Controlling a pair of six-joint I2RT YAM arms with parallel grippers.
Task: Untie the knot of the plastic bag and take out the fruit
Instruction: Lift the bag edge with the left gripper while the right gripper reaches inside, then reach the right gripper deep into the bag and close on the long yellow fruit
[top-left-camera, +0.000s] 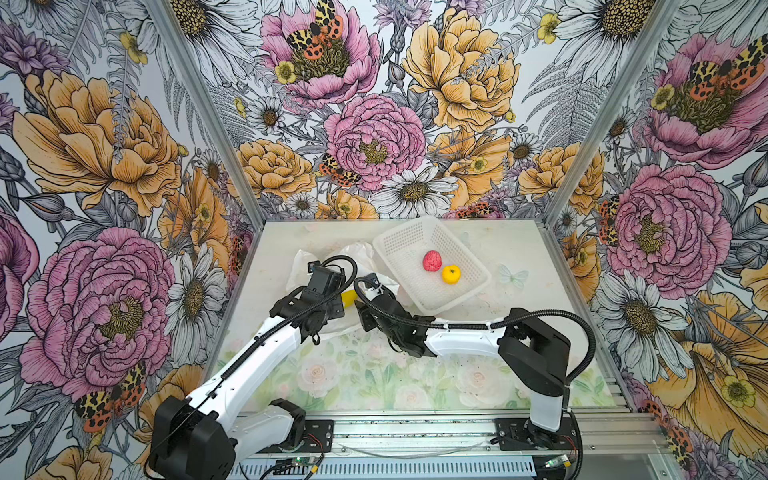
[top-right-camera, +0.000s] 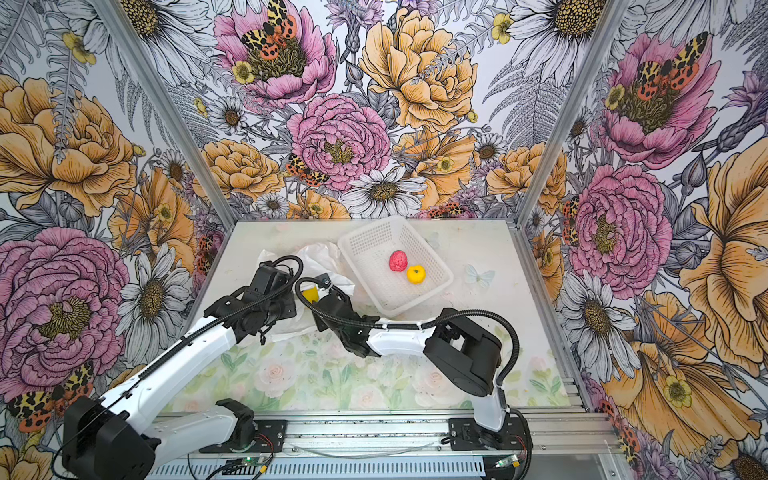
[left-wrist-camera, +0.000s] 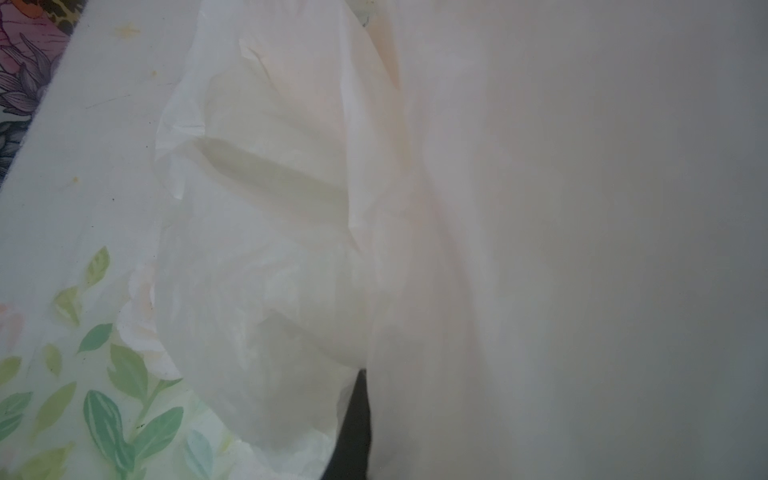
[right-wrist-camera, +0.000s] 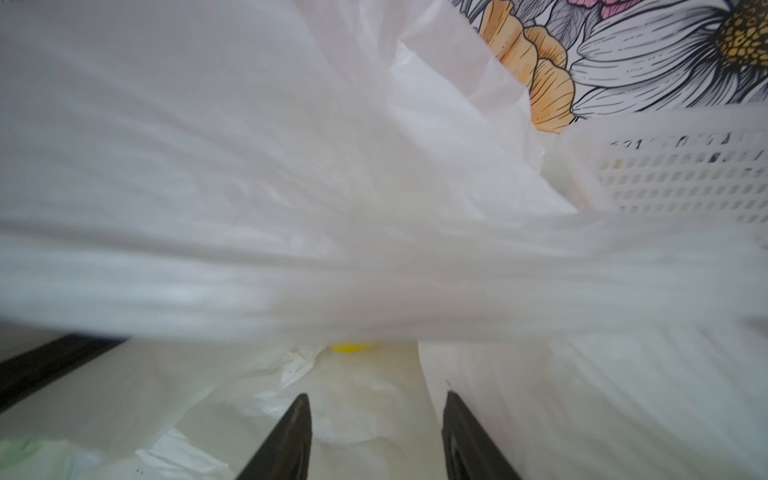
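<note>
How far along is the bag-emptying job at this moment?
Done: the plastic bag looks open, no knot shows, and a pink-red fruit and a yellow-orange fruit lie in the basket. In hand: the right gripper, jaws apart, is among the bag's folds near a yellow fruit. Left: that fruit, plus whatever else the bag hides, which cannot be counted.

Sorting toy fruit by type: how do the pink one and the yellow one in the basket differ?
The pink fruit is bumpy; the yellow fruit is smooth. The pink fruit shows no stem mark; the yellow fruit has a dark one on top. Both are small and lie in the basket.
</note>
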